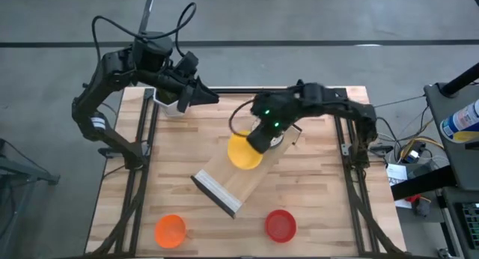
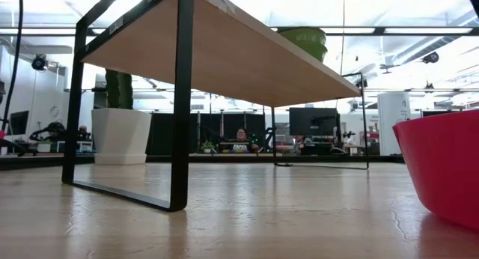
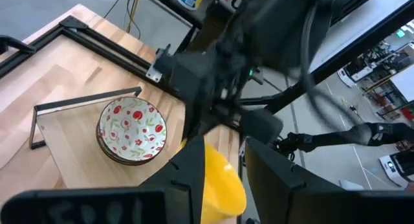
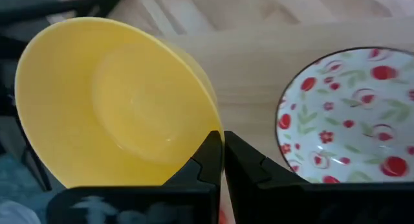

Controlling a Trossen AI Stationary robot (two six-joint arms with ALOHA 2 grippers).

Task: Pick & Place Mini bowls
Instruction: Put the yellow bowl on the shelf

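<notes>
My right gripper (image 1: pixel 256 144) reaches from the table's right to its middle and is shut on the yellow mini bowl (image 1: pixel 243 152), above a small wooden stand (image 1: pixel 224 183). In the right wrist view the yellow bowl (image 4: pixel 110 101) is beside a stack of white, red-patterned bowls (image 4: pixel 349 114) resting on the stand's top. The arm partly hides that stack in the high view. The orange bowl (image 1: pixel 170 230) and red bowl (image 1: pixel 281 224) sit near the table's near edge. My left gripper (image 1: pixel 206 96) waits open at the far left, beside the white cactus pot (image 1: pixel 168 104). My right gripper (image 4: pixel 223 153) pinches the yellow bowl's rim (image 4: pixel 206 130) between its two fingers, one finger inside the bowl and one outside. The bowl is lifted clear and tilted, its hollow turned toward the wrist camera, over the stand's top next to the patterned stack.
The stand has a black metal frame and a wooden top (image 2: pixel 224 49). In the low view the red bowl (image 2: pixel 441 169) is close at the right and the cactus pot (image 2: pixel 120 132) stands behind the stand's legs. A person sits far off in the room.
</notes>
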